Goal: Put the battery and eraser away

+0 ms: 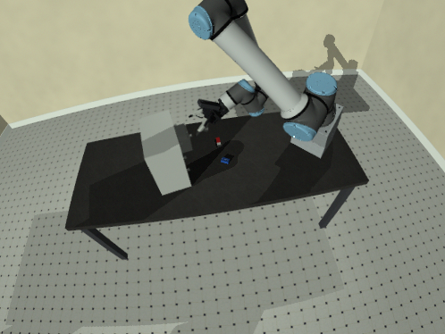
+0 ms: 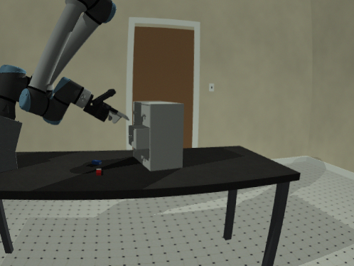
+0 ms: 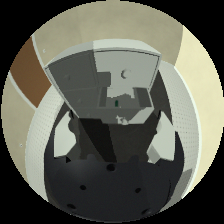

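The grey chest [image 1: 165,152] stands upright on the black table [image 1: 214,179]; it also shows in the exterior view [image 2: 160,135] and the wrist view [image 3: 105,75]. One middle-row drawer [image 2: 136,138] is pulled out, and it also shows in the wrist view [image 3: 120,102]. A small green thing, the AAA battery [image 3: 116,103], lies inside it. My gripper [image 2: 120,116] is open and empty, hovering just in front of and above that drawer; it also shows in the top view [image 1: 203,126]. A small red-and-white piece [image 1: 218,142] and a small blue piece [image 1: 227,159] lie on the table near the chest's front. I cannot tell which one is the eraser.
The arm's base [image 1: 314,134] is mounted at the table's far right corner. The other drawers look shut. A brown door [image 2: 163,82] is in the wall behind the table.
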Controlling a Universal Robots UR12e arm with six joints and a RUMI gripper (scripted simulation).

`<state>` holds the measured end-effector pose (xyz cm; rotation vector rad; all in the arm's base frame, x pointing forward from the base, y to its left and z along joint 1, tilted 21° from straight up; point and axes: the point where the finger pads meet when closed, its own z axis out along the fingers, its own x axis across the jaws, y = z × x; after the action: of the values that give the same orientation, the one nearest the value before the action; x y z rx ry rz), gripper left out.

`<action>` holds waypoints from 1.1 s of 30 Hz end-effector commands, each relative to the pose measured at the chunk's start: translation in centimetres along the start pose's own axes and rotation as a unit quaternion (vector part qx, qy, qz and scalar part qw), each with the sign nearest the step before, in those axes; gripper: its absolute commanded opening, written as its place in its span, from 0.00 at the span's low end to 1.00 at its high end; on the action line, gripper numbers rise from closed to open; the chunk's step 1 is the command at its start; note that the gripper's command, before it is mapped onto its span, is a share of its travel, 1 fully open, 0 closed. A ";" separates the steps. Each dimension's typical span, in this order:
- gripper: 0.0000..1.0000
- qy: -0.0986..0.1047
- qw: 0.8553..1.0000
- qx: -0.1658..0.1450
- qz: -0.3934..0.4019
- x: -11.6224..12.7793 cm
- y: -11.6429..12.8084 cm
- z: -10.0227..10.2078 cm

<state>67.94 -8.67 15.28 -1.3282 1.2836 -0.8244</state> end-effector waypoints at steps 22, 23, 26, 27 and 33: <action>1.00 0.000 1.000 0.000 0.000 0.0 3.6 -7.2; 1.00 0.000 1.000 0.000 0.000 0.0 3.7 -7.4; 1.00 0.000 1.000 0.000 0.000 0.0 3.9 -8.0; 1.00 0.000 1.000 0.000 0.000 0.0 4.0 -8.1; 1.00 0.000 1.000 0.000 0.000 0.0 4.4 -8.8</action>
<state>59.05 -9.95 12.97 -1.3244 1.2833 -0.8275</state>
